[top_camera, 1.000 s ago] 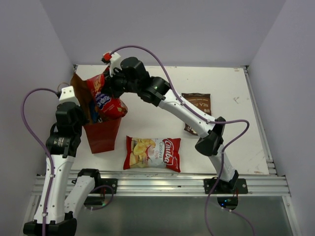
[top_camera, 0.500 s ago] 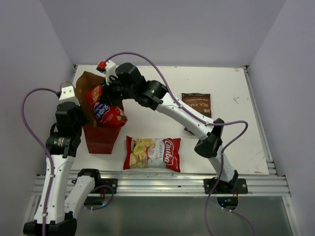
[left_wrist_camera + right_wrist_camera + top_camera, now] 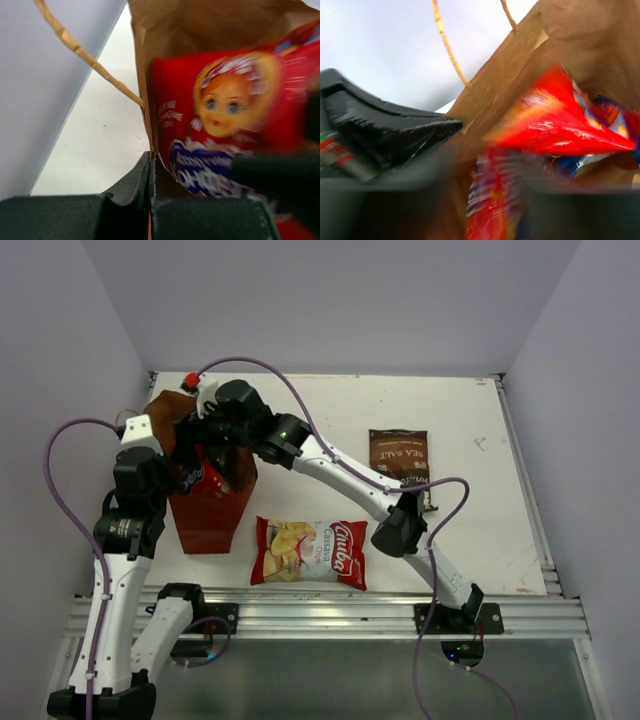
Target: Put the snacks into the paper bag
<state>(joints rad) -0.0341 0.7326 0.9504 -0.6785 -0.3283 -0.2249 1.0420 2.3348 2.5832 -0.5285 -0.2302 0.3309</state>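
The red paper bag (image 3: 212, 512) stands upright at the left, its brown inside (image 3: 200, 25) showing. My left gripper (image 3: 163, 445) (image 3: 151, 158) is shut on the bag's left wall at the rim. Over the mouth hangs my right gripper (image 3: 207, 445) (image 3: 500, 195), jaws wide apart, blurred. A red snack with a blue oval logo (image 3: 190, 477) (image 3: 220, 110) (image 3: 555, 135) sits loose inside the bag between those fingers. Something blue (image 3: 612, 114) shows beneath it. The red-white cassava chips (image 3: 310, 552) lie flat in front. The dark brown snack (image 3: 400, 458) lies to the right.
The bag's string handle (image 3: 75, 50) hangs outside its left wall, close to the side wall of the enclosure. The right arm's forearm (image 3: 340, 470) stretches across the table's middle. A rail (image 3: 330, 612) runs along the near edge.
The right gripper moved left and down into the bag's mouth with the red snack, then its jaws opened. The snack sank deeper into the bag. The left gripper kept its hold.
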